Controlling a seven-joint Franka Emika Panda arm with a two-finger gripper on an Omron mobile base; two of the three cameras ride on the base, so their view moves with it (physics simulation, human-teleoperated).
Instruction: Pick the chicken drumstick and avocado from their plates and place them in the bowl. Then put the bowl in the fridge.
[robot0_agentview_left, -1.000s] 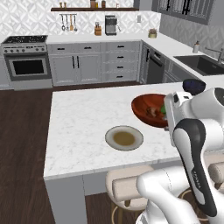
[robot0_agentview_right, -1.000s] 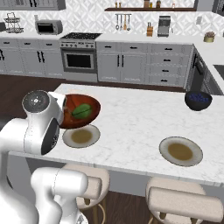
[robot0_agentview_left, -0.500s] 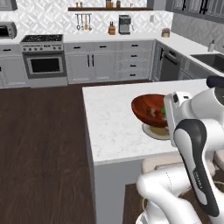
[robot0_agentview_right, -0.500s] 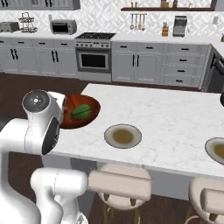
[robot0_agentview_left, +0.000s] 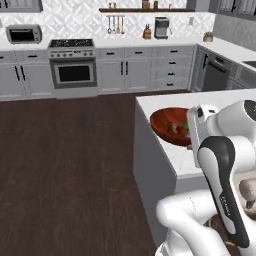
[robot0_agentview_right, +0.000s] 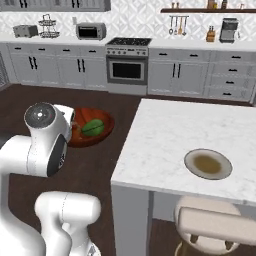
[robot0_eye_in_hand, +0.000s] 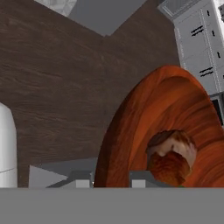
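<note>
My gripper (robot0_eye_in_hand: 107, 180) was clamped on the rim of the bowl (robot0_eye_in_hand: 153, 127), holding it above the dark floor (robot0_agentview_left: 65, 160); the drumstick (robot0_eye_in_hand: 170, 155) and avocado (robot0_agentview_right: 93, 128) lay inside.

Setting: domestic kitchen, rendered. Evidence: stainless range with oven door (robot0_agentview_left: 73, 70) set into a run of grey cabinets with black handles (robot0_agentview_right: 193, 74); microwave (robot0_agentview_left: 23, 34) and toaster (robot0_agentview_right: 25, 31) on the back worktop; patterned tile backsplash (robot0_agentview_left: 75, 22); open shelf with hanging utensils (robot0_agentview_left: 116, 22); coffee machine (robot0_agentview_left: 161, 27); dishwasher (robot0_agentview_left: 215, 76) at the right run. Dark wood plank floor (robot0_agentview_left: 65, 165). White marble island surface (robot0_agentview_right: 200, 130) with padded stools (robot0_agentview_right: 215, 225) along its near edge.
</note>
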